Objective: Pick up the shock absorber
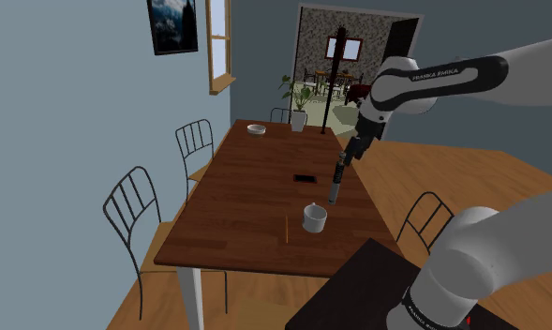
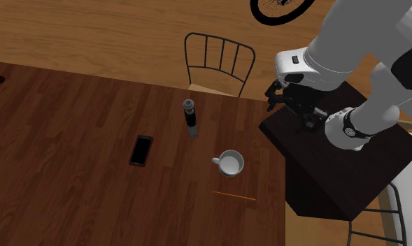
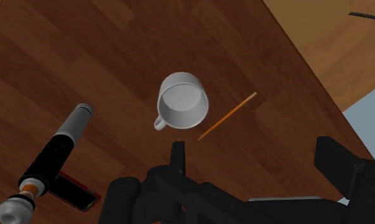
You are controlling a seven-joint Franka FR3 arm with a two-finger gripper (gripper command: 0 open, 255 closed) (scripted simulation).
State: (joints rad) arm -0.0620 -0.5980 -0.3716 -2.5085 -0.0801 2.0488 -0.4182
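Wooden table; arm bent, end effector raised near shock absorber.

We see the phone lying apart from the absorber; the second exterior view's top edge cuts the wheel at 1 o'clock.

Dark brown wood-grain table, white mug, orange pencil, black-and-grey shock absorber

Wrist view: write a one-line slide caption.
Open tool hovers above a wooden table bearing a white mug, an orange stick and the shock absorber.
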